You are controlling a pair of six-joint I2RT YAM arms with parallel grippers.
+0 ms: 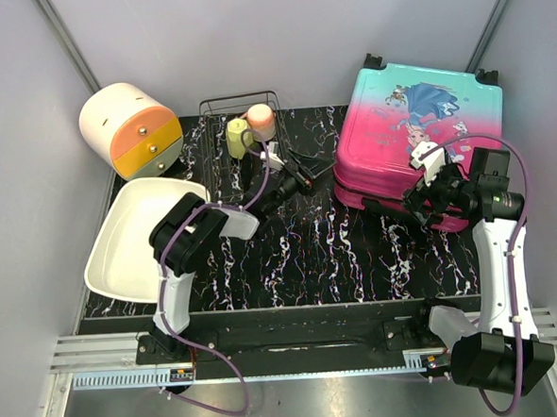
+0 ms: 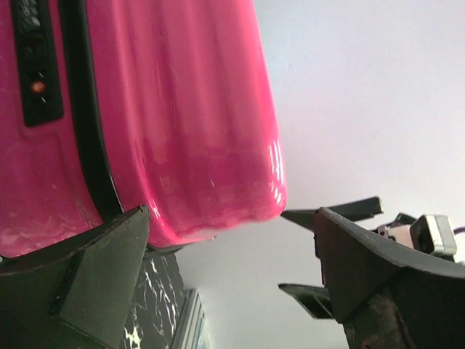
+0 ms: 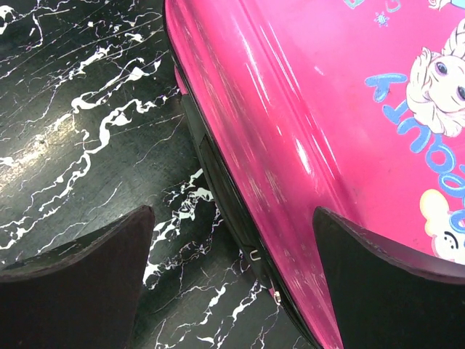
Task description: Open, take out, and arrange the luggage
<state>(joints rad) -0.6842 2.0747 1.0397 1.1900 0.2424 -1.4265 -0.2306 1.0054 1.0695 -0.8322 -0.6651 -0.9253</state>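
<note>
Marbled table (image 1: 338,252) lies partly hidden under the shut luggage (image 1: 415,124), contents unseen.

luggage (image 1: 416,129): pink-to-teal (cartoon girl print) | table (image 1: 357,251): black, white marbling | drawer box (image 1: 130,129): white-orange

We've got the luggage (image 1: 416,129) lying flat on the counter's (image 1: 357,251) right side, the wire basket (image 1: 218,108) back middle, and the drawer box (image 1: 130,130) back left with the tray (image 1: 129,246) in front of it. The left claw (image 1: 319,171) is between basket and luggage, and the right claw (image 1: 418,203) straddles the luggage's near edge.
</note>
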